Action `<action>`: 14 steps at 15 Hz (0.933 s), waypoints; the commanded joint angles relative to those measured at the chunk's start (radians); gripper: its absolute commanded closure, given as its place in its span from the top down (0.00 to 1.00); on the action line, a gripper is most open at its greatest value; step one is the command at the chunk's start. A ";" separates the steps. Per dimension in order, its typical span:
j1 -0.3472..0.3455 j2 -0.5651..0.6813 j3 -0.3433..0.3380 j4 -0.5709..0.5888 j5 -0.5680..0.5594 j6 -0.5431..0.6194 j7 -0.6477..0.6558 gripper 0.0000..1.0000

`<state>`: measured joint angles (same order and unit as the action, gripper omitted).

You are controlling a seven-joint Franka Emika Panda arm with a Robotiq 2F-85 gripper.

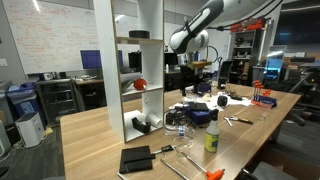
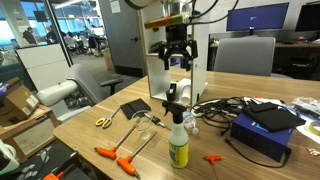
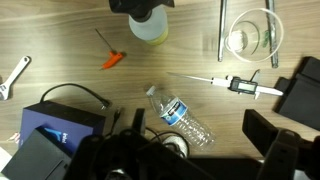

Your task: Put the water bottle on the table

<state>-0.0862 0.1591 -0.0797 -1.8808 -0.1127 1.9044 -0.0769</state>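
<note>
A clear water bottle (image 3: 180, 115) with a blue label lies on its side on the light-wood table (image 3: 60, 60), seen in the wrist view. My gripper (image 3: 200, 140) is open and empty, with dark fingers on either side of the bottle in the picture, well above it. In both exterior views the gripper (image 1: 200, 68) (image 2: 178, 62) hangs high over the table (image 1: 90, 140) (image 2: 80, 140), to the right of the white shelf unit in the first and in front of it in the second. The bottle is hard to make out in the exterior views.
A yellow-green spray bottle (image 2: 178, 145) (image 3: 150, 25) stands near the bottle. A blue box (image 2: 262, 130) with black cables, a caliper (image 3: 240, 85), a glass bowl (image 3: 250, 38), orange-handled tools (image 2: 108, 153) and a black notebook (image 2: 135, 108) lie around. A tall white shelf unit (image 1: 135, 70) stands on the table.
</note>
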 commanded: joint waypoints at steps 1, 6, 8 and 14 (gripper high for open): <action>0.025 -0.227 0.022 -0.127 -0.007 -0.060 -0.004 1.00; 0.055 -0.502 0.052 -0.293 0.009 -0.093 -0.012 1.00; 0.065 -0.597 0.059 -0.361 0.004 -0.101 -0.014 1.00; 0.061 -0.789 0.068 -0.511 0.041 -0.182 0.080 1.00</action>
<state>-0.0219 -0.5281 -0.0152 -2.3142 -0.1077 1.7510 -0.0691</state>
